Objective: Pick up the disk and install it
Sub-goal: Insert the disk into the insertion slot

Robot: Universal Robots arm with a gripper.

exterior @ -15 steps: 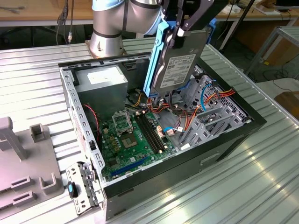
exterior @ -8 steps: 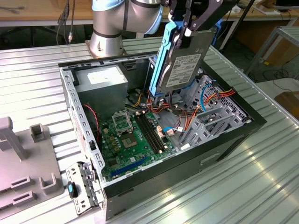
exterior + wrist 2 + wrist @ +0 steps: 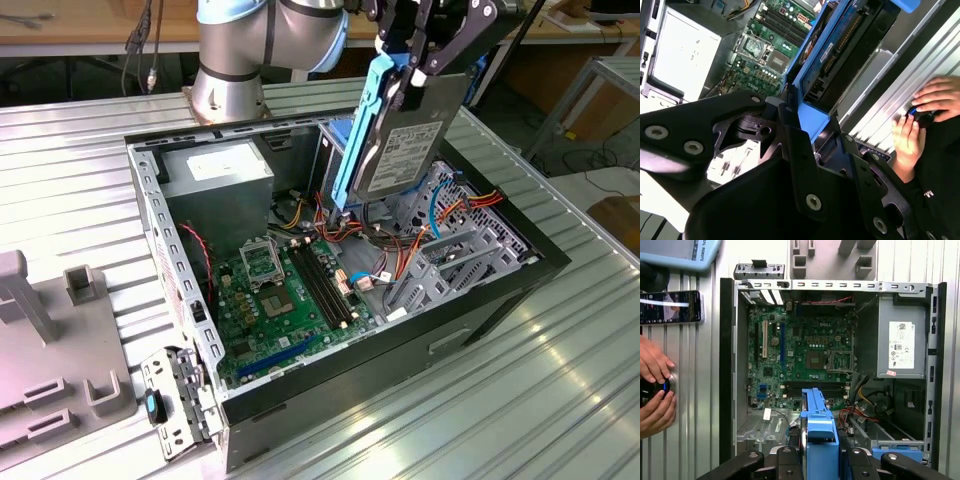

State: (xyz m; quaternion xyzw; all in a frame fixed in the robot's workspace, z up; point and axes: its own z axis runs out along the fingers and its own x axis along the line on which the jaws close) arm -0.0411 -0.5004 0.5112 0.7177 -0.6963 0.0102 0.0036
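- The disk [image 3: 410, 140] was a flat dark-grey metal slab with a white printed label on its face and a bright blue rail [image 3: 355, 130] running down its long edge.
- It hung almost upright, slightly tilted, in the air above the open computer case [image 3: 480, 300], over the tangle of red, orange and blue cables beside the drive cage [image 3: 450, 250], touching nothing below.
- The pincer [image 3: 415, 72] was closed on the disk's upper end, its black fingers clamped against the blue rails.
- The exterior view gave the labelled face. The second wrist view gave the other side [image 3: 840, 45], a dark underside with a circuit board framed in blue. The first wrist view looked down the disk end-on, so it appeared as a narrow blue bar [image 3: 819, 425] between the black linkages.
- Under the disk in the first wrist view lay the green motherboard [image 3: 800, 360], with the grey power supply [image 3: 902, 345] in a corner of the case.
- On the ribbed metal table [image 3: 80, 140] beside the case, in the first wrist view, a person's hand [image 3: 652, 362] and a second hand [image 3: 655, 412] cupped a small dark knob [image 3: 662, 386], near a phone [image 3: 670, 307].
- In the exterior view, a grey fixture [image 3: 40, 340] sat on the table at the exterior view's left.
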